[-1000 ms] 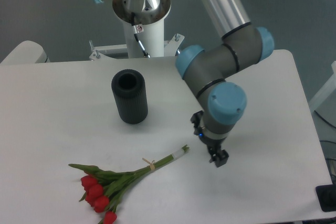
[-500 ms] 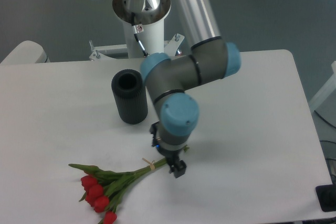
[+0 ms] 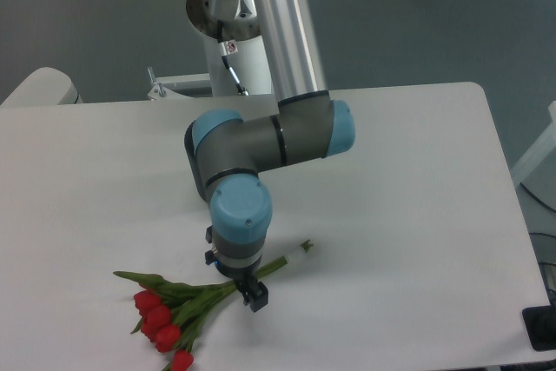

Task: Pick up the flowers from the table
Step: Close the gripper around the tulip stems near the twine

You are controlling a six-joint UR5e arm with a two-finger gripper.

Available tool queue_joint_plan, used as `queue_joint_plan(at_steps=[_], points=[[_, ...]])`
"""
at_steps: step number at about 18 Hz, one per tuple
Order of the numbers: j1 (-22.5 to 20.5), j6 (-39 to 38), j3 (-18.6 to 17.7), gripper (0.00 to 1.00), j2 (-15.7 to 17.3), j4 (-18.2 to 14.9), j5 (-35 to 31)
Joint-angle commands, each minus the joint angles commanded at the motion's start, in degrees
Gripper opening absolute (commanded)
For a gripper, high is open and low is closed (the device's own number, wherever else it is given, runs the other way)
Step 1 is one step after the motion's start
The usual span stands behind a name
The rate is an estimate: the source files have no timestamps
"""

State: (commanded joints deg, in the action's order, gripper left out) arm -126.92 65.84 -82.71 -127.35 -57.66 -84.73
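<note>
White table (image 3: 417,215), flowers (image 3: 187,306) under gripper (image 3: 250,294)

text: none legible | labels: none (small base tag unreadable)

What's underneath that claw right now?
The claw sits over the flowers, mid-stem, lying on the table. The stems directly beneath are covered, so contact is unclear.

We note the flowers (image 3: 178,310) lying flat near the front edge of the white table (image 3: 417,215): red buds front-left, green stems running back-right to whitish ends, middle hidden.
</note>
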Motion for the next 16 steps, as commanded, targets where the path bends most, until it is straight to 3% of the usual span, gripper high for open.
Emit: queue_joint_plan(at_steps=[11,14,16], points=[[1.6,-3.8,1.2,1.00,-3.2,1.2,0.2],[1.8,-5.3,1.2,0.87,-3.4,2.0,0.2],[2.0,-5.4,1.1,0.71,-3.4,2.0,0.1]])
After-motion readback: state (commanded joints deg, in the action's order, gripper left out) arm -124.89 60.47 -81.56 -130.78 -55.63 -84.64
